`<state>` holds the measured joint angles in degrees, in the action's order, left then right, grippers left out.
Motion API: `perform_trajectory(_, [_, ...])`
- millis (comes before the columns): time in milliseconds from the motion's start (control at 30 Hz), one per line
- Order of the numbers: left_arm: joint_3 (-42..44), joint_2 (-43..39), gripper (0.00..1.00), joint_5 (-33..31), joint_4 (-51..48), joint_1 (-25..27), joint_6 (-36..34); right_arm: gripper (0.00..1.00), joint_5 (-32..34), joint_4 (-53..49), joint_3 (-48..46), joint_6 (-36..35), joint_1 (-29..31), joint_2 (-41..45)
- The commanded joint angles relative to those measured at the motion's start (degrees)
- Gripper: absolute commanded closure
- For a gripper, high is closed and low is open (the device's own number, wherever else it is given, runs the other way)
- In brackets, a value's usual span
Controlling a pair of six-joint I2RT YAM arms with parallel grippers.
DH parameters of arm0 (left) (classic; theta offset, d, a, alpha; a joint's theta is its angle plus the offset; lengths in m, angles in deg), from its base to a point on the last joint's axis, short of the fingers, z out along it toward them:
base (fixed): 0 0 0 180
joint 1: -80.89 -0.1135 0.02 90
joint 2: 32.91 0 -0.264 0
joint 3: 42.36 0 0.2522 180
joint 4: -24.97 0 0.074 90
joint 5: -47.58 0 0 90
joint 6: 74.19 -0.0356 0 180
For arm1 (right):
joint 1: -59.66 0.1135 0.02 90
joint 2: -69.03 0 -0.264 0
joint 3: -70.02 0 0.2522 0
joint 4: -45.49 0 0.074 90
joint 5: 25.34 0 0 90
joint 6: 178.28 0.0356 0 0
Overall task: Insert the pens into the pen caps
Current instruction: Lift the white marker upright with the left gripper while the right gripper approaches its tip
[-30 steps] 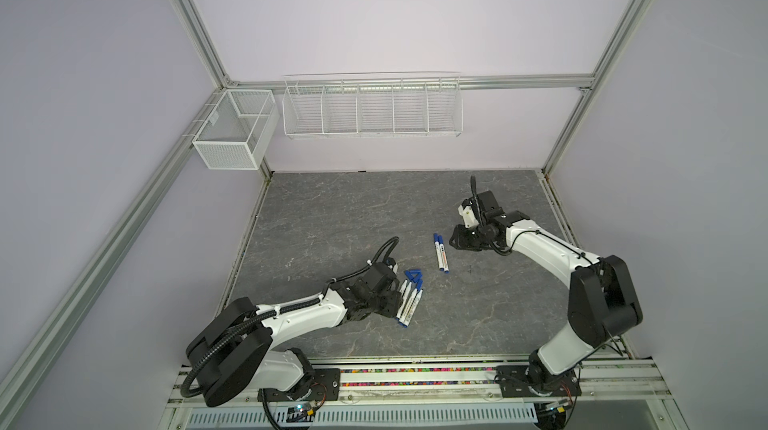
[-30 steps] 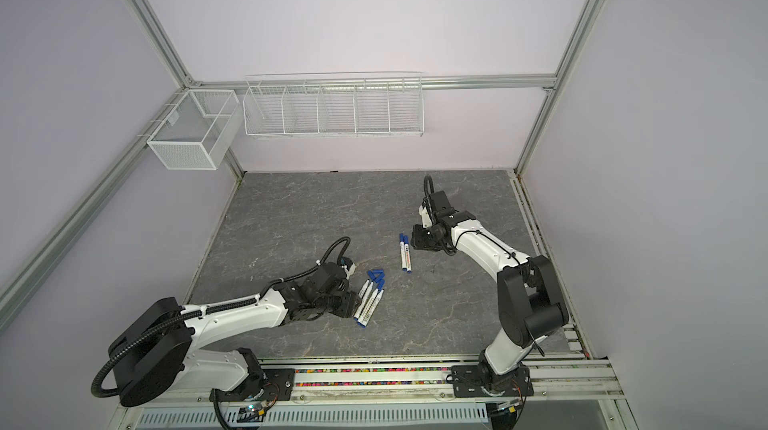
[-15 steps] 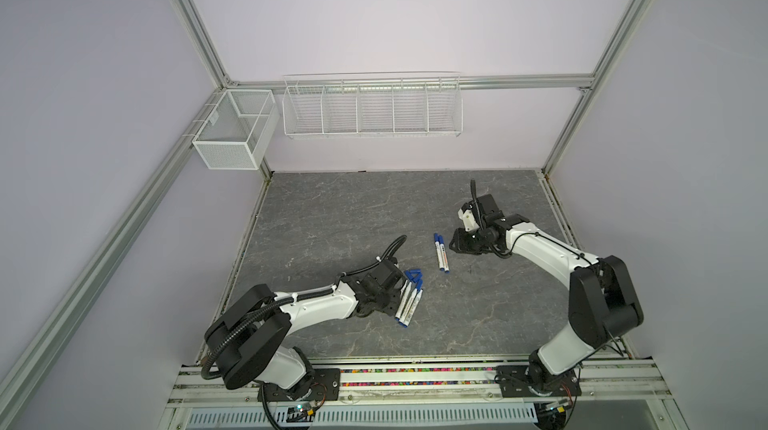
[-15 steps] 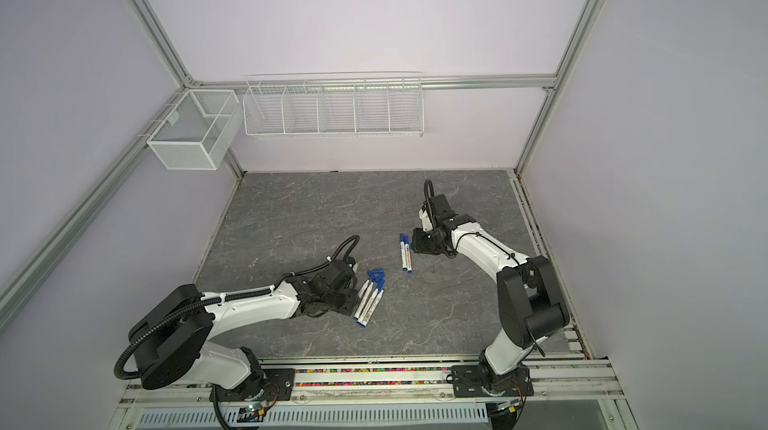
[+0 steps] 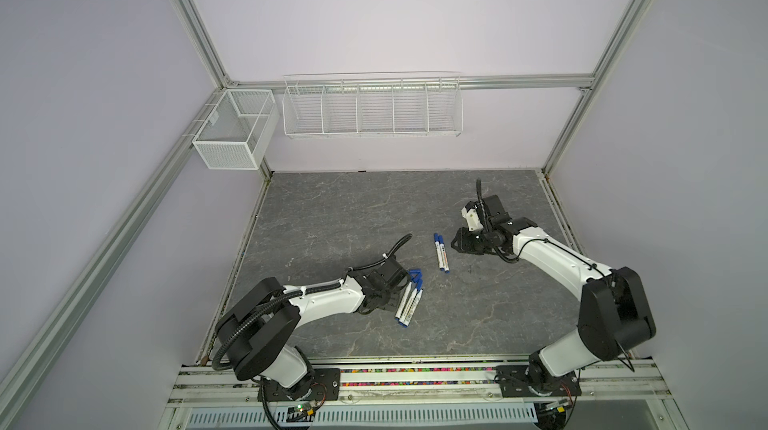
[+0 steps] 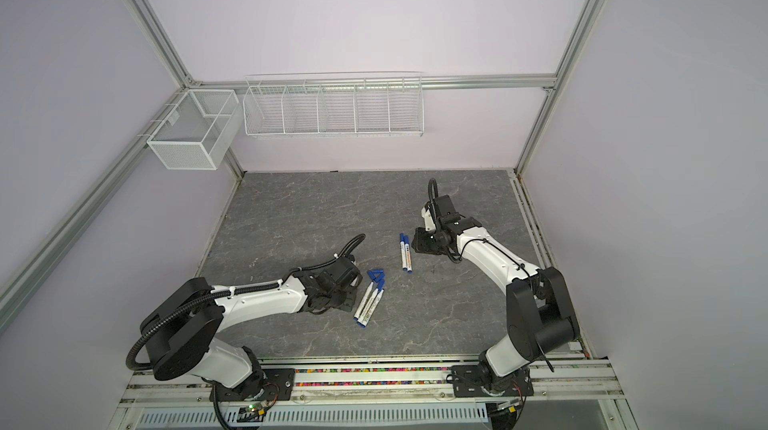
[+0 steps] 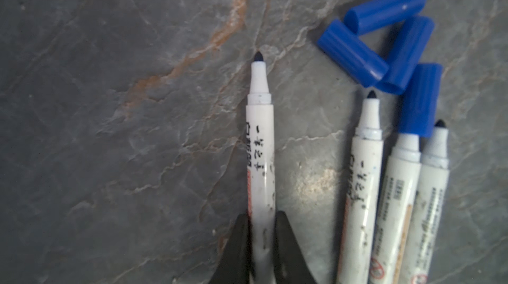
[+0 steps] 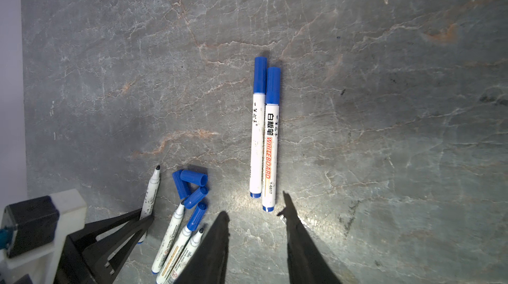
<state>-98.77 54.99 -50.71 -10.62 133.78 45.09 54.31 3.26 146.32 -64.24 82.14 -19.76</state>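
While its dark tip is bare, one white pen (image 7: 260, 159) is clamped by the barrel between the jaws of the left gripper (image 7: 261, 225), which are pressed against it on both sides. Whether this held pen is lifted or resting on the grey marbled surface (image 7: 110, 104) cannot be told.

Just beside it, three more pens are laid close together and nearly parallel. An uncapped pen (image 7: 362, 181) is nearest. Next is a half-capped pen (image 7: 398, 194), whose tip is covered by a blue cap (image 7: 419, 101) with a band of white neck shown below it. A second uncapped pen (image 7: 433, 194) lies against that one. Past their tips, three loose caps (image 7: 351, 53) are gathered in a rough triangle, touching one another.

Well apart from this group, on the right arm's side, two capped pens (image 8: 270, 153) are laid side by side, touching along their length, with their caps pointing the same way. The jaws of the right gripper (image 8: 255, 205) are held apart with nothing between them, just short of the blue end plugs of that pair.

In both top views both arms are seen stretched low over the surface. On the back wall a white wire rack (image 5: 372, 107) is hung, and a mesh box (image 5: 232, 132) is fixed at the left corner.
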Motion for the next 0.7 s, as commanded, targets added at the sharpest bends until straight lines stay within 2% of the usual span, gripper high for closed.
perform_trajectory(0, [0.44,3.5,0.95,-0.49,-4.53,-0.02,1.09,0.63,-0.84,0.61,-0.79,0.59,-0.29,2.35])
perform_trajectory(67, [-0.17,3.21,1.0,-0.48,-4.27,-0.05,0.94,0.63,-1.87,0.78,-0.99,0.25,-0.09,3.15])
perform_trajectory(133, [-0.59,1.38,1.0,0.29,-2.82,-0.06,0.21,0.62,-4.08,1.41,-1.27,-0.28,0.54,4.15])
perform_trajectory(333, [4.29,-11.85,1.0,11.21,14.61,-0.05,-3.91,0.56,-14.47,4.98,-0.9,-2.37,6.19,5.43])
perform_trajectory(500, [4.6,-15.18,1.0,11.41,19.91,-0.02,-3.8,0.48,-19.67,7.04,0.75,-3.09,11.79,3.97])
perform_trajectory(667, [4.51,-15.21,1.0,13.0,23.61,-0.05,-3.15,0.47,-20.24,8.52,1.42,-0.97,12.7,2.25])
